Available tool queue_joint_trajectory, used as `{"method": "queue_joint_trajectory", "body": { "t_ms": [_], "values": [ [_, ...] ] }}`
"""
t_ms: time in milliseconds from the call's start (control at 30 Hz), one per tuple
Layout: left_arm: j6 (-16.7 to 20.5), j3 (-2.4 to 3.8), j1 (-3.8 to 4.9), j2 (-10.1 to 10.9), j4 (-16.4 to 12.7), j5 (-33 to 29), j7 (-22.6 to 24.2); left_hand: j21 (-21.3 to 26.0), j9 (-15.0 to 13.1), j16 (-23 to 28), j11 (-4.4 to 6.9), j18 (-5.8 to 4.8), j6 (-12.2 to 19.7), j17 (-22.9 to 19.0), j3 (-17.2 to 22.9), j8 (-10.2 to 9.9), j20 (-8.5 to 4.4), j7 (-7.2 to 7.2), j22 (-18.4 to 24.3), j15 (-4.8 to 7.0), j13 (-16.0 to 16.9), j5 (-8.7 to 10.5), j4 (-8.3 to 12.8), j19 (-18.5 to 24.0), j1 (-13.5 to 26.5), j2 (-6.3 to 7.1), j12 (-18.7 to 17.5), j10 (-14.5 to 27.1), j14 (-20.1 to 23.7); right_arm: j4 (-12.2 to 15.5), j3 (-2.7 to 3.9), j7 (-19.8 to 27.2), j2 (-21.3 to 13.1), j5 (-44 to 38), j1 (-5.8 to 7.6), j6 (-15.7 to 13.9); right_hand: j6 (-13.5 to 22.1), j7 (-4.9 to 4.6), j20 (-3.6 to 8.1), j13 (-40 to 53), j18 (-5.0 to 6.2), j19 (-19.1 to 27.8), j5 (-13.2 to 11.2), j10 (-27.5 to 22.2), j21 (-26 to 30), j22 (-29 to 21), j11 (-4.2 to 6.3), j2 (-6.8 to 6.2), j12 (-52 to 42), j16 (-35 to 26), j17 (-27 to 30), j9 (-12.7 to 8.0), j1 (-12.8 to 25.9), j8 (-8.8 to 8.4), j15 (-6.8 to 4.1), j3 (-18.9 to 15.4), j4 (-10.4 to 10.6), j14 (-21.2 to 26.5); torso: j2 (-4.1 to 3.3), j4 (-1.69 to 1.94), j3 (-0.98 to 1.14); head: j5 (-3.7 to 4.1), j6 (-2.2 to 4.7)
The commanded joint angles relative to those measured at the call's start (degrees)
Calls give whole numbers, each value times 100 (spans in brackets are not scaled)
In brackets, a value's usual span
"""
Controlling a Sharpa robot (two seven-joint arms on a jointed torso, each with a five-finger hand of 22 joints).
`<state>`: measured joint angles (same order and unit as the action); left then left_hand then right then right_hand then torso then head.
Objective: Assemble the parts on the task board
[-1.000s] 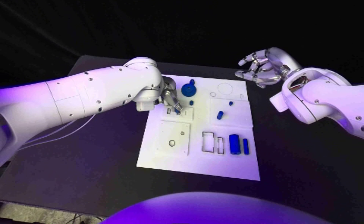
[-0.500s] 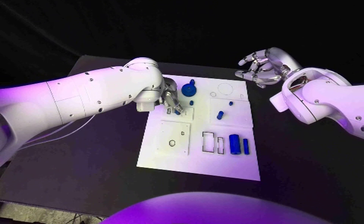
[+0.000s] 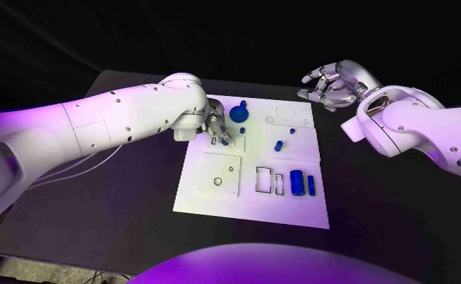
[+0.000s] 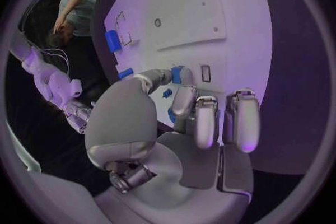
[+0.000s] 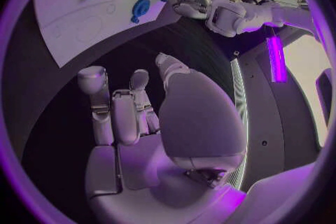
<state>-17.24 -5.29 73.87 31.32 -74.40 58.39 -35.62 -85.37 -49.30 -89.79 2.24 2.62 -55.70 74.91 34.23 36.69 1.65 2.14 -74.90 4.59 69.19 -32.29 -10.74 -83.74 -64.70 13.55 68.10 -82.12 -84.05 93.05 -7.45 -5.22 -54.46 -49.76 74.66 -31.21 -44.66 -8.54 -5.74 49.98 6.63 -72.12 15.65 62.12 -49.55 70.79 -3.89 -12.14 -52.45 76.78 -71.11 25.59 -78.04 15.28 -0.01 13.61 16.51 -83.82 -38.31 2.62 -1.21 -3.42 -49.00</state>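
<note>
From the head camera, the white task board (image 3: 252,164) lay flat in the middle of the black surface (image 3: 125,204). The left robot hand (image 3: 217,126) was down over the board's far left part, fingertips pinching a small blue part (image 3: 226,142) right at a rectangular outline there. Just beside it sat a round blue part (image 3: 239,107), with a tiny blue peg (image 3: 242,130) below it and another short blue peg (image 3: 278,145) further toward the board's middle. Two blue bars stood in the near right area: a wide bar (image 3: 297,182) and a slim bar (image 3: 310,185), side by side. The right robot hand (image 3: 330,86) hung off the board's far right corner, well apart from every part, fingers curled inward around nothing.

Over to the left wrist camera: the left robot hand (image 4: 183,123) had that small blue part (image 4: 178,74) clamped between thumb and a fingertip, right next to a small rectangular slot on the task board (image 4: 231,5).

And the right wrist camera: the right robot hand (image 5: 133,123) was over dark surface with fingers bent in and holding nothing, the task board (image 5: 70,17) and its round blue part (image 5: 140,8) lying beyond it.
</note>
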Motion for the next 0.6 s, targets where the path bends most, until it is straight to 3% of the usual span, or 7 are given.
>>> {"method": "queue_joint_trajectory", "body": {
  "t_ms": [33, 467, 600],
  "values": [
    [-131, -13, 9, -48, 35, -81, -45, -8, -1, -21, -1, -106, 3, 1509, 1199, -1, -11, -33, -1084, 46, -4, -19, 1199, -179, -32, -57, -24, -35, -595, 5, 0, 46, 4, -28, -3, 13, 27, -2, -10, -6, 105, 23, 22, 40, 20, -6, 13, -14, -23, -19, 9, -4, 57, 11, -34, 44, 0, 10, 0, -3, -1, 1, -8],
    [-256, -44, 8, -113, 129, -211, -179, -4, -3, -21, -10, -104, 7, 1509, 1186, -5, -11, -27, -1081, 45, -5, -5, 1184, -175, -11, -63, -26, -36, -595, 3, 0, 51, 9, -26, -3, 13, 44, -1, -8, -27, 105, 17, 23, 35, 38, -13, 13, -23, -26, -27, 10, -10, 63, 36, -35, 55, -3, 9, 1, 5, 0, 13, -13],
    [-223, -49, 8, -121, 135, -225, -192, -2, -1, -21, -20, -105, 42, 1509, 1146, -36, -8, -21, -1085, 40, -8, 96, 1150, -174, 49, -77, -31, -41, -595, 0, 0, 54, 11, -34, -3, 12, 48, -2, -8, -44, 107, 20, 23, 24, 51, -18, 13, -25, -15, -31, 13, -11, 64, 41, -35, 57, -3, 10, 2, 4, 1, 17, -13]
  ]
}}
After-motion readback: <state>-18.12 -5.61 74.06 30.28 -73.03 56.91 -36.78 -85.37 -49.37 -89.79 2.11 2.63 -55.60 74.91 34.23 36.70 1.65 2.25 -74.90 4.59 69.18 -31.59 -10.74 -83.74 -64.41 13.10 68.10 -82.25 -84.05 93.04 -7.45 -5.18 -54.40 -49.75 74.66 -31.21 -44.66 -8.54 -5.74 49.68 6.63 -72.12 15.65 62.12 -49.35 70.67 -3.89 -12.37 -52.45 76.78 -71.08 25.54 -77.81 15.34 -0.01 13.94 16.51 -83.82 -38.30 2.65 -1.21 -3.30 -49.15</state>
